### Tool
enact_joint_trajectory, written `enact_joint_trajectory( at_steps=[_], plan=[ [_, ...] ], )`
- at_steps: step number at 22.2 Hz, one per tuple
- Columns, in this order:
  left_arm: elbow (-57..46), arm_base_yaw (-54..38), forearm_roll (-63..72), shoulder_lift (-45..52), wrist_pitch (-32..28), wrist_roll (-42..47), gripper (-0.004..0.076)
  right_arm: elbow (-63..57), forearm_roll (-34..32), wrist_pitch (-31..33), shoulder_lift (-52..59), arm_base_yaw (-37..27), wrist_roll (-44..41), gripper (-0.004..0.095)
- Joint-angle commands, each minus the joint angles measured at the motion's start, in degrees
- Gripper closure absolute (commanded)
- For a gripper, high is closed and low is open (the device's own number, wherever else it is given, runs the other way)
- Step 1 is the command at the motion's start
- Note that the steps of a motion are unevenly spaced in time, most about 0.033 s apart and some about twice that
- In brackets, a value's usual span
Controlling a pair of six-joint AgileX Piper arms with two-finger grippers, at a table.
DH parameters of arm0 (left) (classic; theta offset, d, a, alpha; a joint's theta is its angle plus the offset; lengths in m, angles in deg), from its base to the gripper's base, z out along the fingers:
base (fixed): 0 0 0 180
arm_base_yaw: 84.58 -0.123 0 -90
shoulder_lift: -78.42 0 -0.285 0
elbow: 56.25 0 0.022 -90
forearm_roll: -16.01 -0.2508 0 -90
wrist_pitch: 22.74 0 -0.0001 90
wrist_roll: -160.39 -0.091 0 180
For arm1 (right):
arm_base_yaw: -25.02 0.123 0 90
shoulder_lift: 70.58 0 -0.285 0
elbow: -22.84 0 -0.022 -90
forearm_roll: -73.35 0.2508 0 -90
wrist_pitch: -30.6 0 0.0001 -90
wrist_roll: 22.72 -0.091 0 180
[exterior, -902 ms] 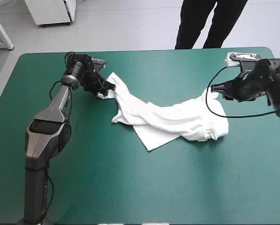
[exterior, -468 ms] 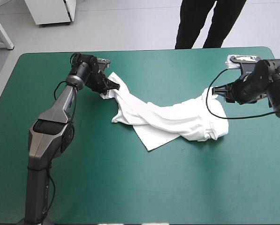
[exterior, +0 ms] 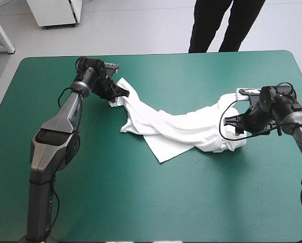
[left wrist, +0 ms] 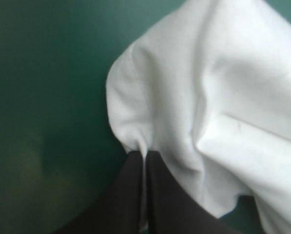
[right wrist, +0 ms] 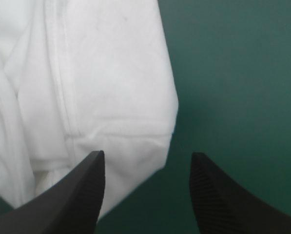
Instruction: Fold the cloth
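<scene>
One T-shirt (exterior: 181, 129): we find it white and crumpled, stretched as a twisted band from the upper left of the high view to right of centre.
Teal-green cover (exterior: 140, 202): we see the whole shirt lying on it.
Left gripper (exterior: 119, 94): we see its black fingers (left wrist: 130, 195) pinched together on a fold at the shirt's upper-left end.
Right gripper (exterior: 235, 125): we see its fingers standing apart with nothing gripped, the shirt's bunched right end just ahead and partly between them.
</scene>
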Motion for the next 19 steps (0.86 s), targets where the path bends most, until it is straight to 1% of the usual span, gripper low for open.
enact_joint_trajectory(
  at_steps=[1, 3, 6, 7, 9, 11, 13, 14, 15, 16, 19],
  plan=[
    [0.73, -0.13, -1.23, 2.12, 3.61, 0.03, 0.0746, 1.12, 1.53, -2.87, -1.28, -0.55, -0.09, 0.0398],
    [0.73, -0.13, -0.85, 2.12, 3.61, -0.05, 0.0746, 1.12, 1.41, -1.98, -4.29, -0.55, 0.03, 0.0398],
    [0.73, -0.13, -0.62, 2.12, 3.61, -0.21, 0.0746, 1.12, 1.49, -3.77, -6.98, -0.55, 0.03, 0.0402],
    [0.73, -0.13, -0.61, 2.12, 3.61, -0.21, 0.0746, 1.12, 1.49, -3.90, -7.48, -0.55, 0.03, 0.0422],
    [0.73, -0.13, -0.61, 2.12, 3.61, -0.21, 0.0746, 1.12, 1.49, -3.71, -8.42, -0.55, 0.03, 0.0485],
    [0.73, -0.13, -0.61, 2.12, 3.61, -0.21, 0.0746, 1.00, 1.36, -3.79, -9.35, -0.55, 0.03, 0.0577],
    [0.73, -0.13, -0.61, 2.12, 3.61, -0.42, 0.0746, 0.46, 1.27, -4.07, -10.43, -0.55, 0.03, 0.0721],
    [0.97, -0.13, -0.61, 2.12, 3.61, -0.39, 0.0746, -0.36, 1.49, -4.30, -11.03, -0.55, 0.03, 0.0828],
    [1.24, -0.13, -0.61, 2.12, 3.61, -0.39, 0.0746, -0.97, 1.49, -4.37, -11.04, -0.55, 0.03, 0.0888],
    [2.01, -0.13, -0.61, 2.22, 3.61, -0.54, 0.0746, -2.32, 1.49, -4.42, -11.13, -0.55, 0.03, 0.0924],
    [3.56, -0.13, -0.39, 4.16, 3.61, -1.30, 0.0746, -3.79, 1.49, -2.22, -9.95, -0.55, 0.13, 0.0925]
  ],
)
